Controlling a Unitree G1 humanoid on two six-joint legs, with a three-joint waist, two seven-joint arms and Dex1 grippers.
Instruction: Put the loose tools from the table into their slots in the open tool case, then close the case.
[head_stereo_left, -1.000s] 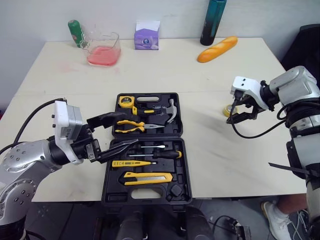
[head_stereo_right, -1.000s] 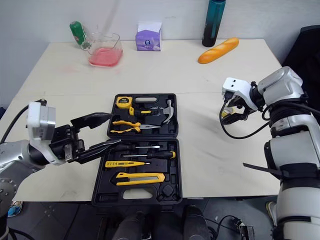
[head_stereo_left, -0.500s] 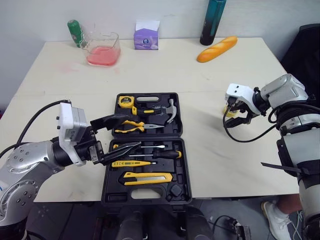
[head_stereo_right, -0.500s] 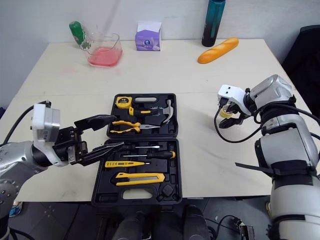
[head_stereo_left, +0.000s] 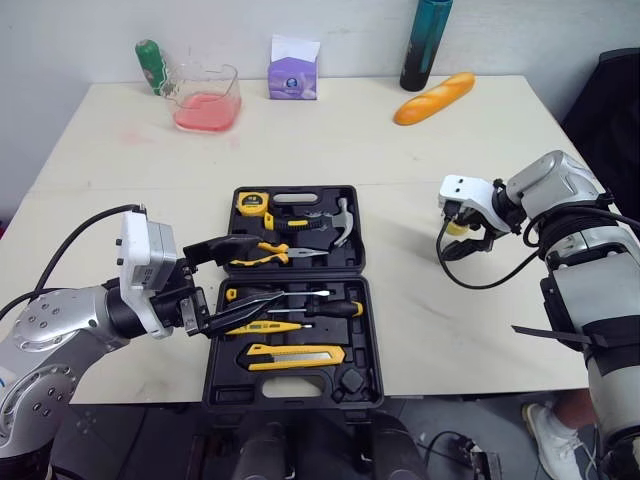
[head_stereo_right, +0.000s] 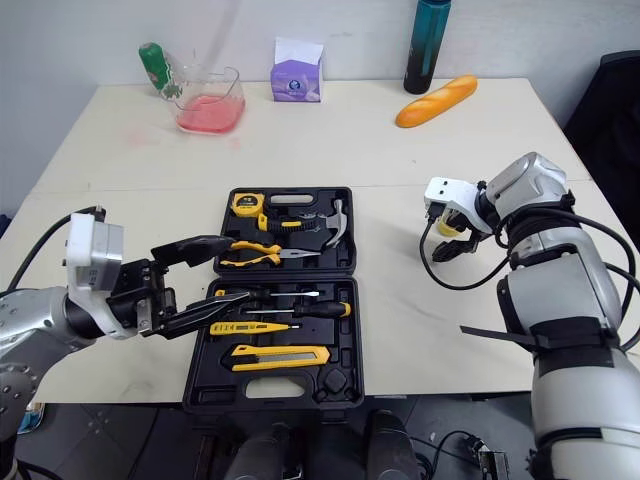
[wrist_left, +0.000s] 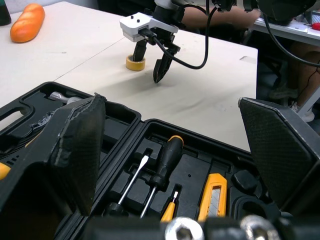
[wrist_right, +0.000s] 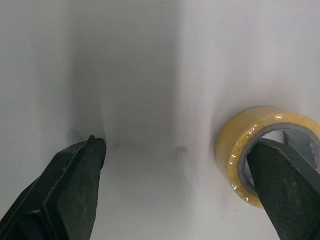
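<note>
The black tool case (head_stereo_left: 362, 240) lies open in the middle of the table. In it are a tape measure (head_stereo_left: 252, 203), a hammer (head_stereo_left: 340, 220), pliers (head_stereo_left: 262, 255), screwdrivers (head_stereo_left: 320, 308) and a yellow utility knife (head_stereo_left: 295, 355). A yellow tape roll (head_stereo_left: 455, 226) lies flat on the table to the right of the case. My right gripper (head_stereo_left: 462, 238) is open and straddles one side of the roll (wrist_right: 235, 155): one finger is over its hole, the other over bare table. My left gripper (head_stereo_left: 262, 268) is open and empty above the case's left edge.
Along the far edge stand a green bottle (head_stereo_left: 152, 65), a glass container of pink liquid (head_stereo_left: 205, 98), a purple tissue box (head_stereo_left: 293, 72), a dark bottle (head_stereo_left: 425, 45) and a bread loaf (head_stereo_left: 434, 98). The case's front rim reaches the table's near edge.
My right gripper has moved left and down onto the tape roll. My left gripper has sunk slightly toward the case and stays open.
</note>
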